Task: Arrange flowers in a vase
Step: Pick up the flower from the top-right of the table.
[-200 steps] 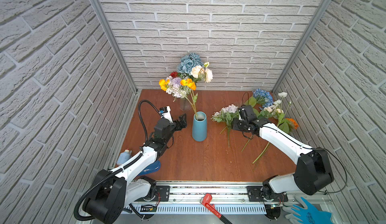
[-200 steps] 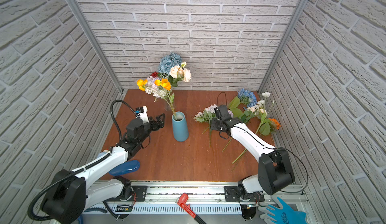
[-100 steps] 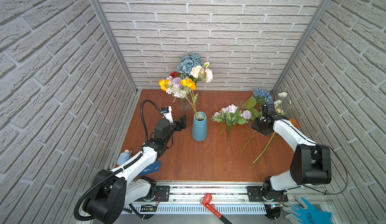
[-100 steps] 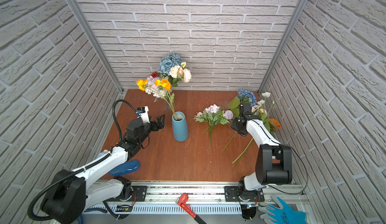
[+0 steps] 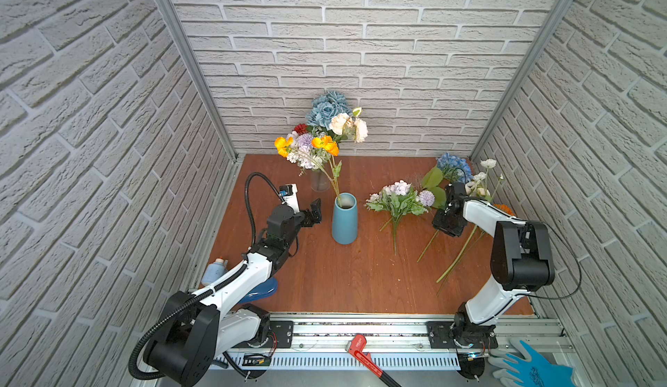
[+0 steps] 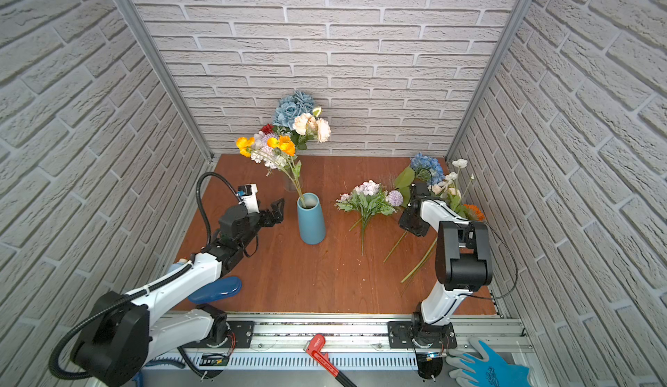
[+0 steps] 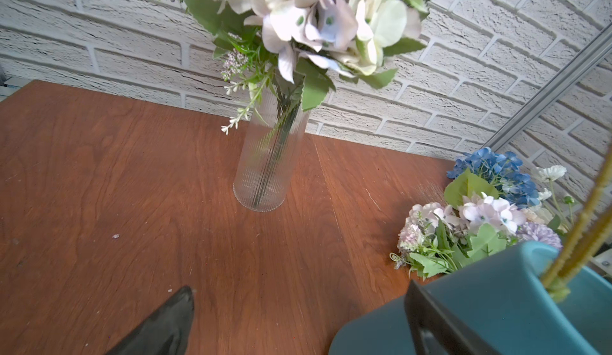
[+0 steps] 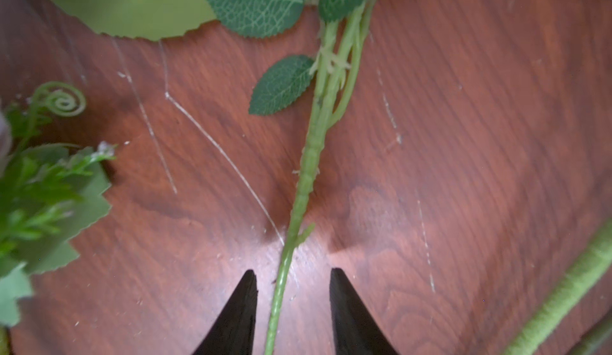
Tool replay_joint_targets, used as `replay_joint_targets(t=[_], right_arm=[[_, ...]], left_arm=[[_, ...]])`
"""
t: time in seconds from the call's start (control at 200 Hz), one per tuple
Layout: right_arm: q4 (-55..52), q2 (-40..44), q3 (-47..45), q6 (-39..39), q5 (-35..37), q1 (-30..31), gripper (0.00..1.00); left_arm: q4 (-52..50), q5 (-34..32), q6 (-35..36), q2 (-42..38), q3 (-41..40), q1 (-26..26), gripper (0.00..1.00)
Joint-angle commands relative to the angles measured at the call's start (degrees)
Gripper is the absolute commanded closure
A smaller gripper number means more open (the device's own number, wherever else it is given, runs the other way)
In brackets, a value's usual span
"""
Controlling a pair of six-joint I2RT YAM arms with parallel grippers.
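The right gripper [image 8: 293, 303] points down at the table [image 5: 325, 277], its jaws narrowly parted astride a green stem [image 8: 308, 171], a gap on each side. The stem is one of the flowers [image 5: 397, 201] lying loose on the robot's right. The left gripper [image 5: 315, 213] hovers just beside the blue vase [image 5: 344, 222], jaws wide and empty. More flowers stand in that vase and in a glass vase [image 7: 265, 158] behind it

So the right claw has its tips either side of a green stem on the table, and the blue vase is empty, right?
Not quite: the blue vase is not empty. The left wrist view shows flower stems standing in it. The rest holds: the right claw straddles a green stem on the table.
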State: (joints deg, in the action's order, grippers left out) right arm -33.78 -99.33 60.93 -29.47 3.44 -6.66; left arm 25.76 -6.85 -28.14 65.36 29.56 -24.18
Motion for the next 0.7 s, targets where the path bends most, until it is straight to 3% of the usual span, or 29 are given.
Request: replay_joint_targets(t=[0.0, 0.26, 0.395, 0.54, 0.695], right_arm=[[2.17, -0.95, 1.74, 1.08, 2.42, -1.13, 0.63], [4.63, -5.46, 5.2, 2.21, -0.23, -2.84, 0.67], [5.62, -6.09, 5.17, 2.05, -0.98, -2.92, 0.76], [6.01, -6.45, 4.74, 1.88, -1.55, -2.99, 0.78], [6.27, -5.74, 4.12, 1.88, -1.73, -3.17, 0.93]], left_arm=[[3.25, -0.91, 0.57, -0.24, -0.73, -0.26, 0.02], [2.78, -0.99, 0.11, -0.82, -0.48, -0.31, 0.02], [2.11, -1.36, -0.06, -1.97, -0.65, -0.27, 0.02], [1.77, -1.5, -0.09, -2.85, -0.65, -0.25, 0.02], [1.5, -1.5, -0.16, -3.47, -0.65, -0.31, 0.02]])
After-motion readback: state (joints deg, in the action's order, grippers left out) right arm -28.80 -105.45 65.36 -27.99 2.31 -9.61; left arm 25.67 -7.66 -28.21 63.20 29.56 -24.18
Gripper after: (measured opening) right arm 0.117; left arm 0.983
